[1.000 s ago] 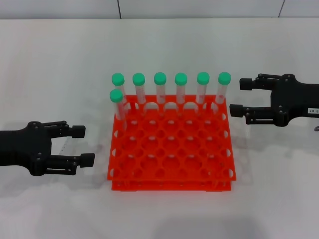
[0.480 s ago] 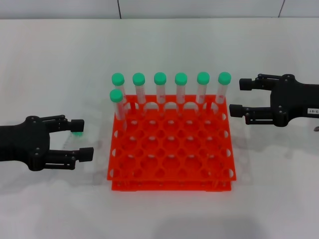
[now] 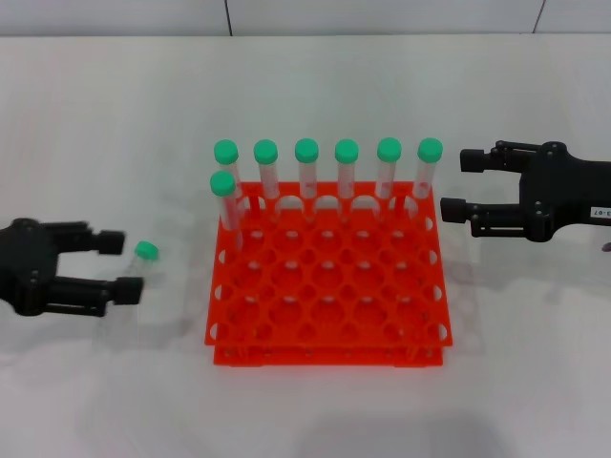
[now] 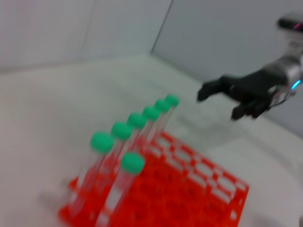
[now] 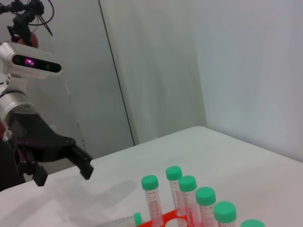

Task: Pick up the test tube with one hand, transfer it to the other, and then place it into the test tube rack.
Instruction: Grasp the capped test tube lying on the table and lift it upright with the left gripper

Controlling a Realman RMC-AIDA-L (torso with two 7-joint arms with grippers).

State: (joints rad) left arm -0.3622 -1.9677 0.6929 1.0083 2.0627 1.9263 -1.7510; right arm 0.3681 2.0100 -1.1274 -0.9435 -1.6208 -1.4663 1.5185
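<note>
Head view and right wrist view show the test tube (image 3: 143, 277) lying on the table (image 3: 95, 143), between the left gripper (image 3: 116, 266) and the test tube rack (image 3: 329, 286). Rack holds seven green-capped tubes (image 3: 306, 176). Both the left gripper and the right gripper (image 3: 462, 185) are spread wide, grasping nothing.
</note>
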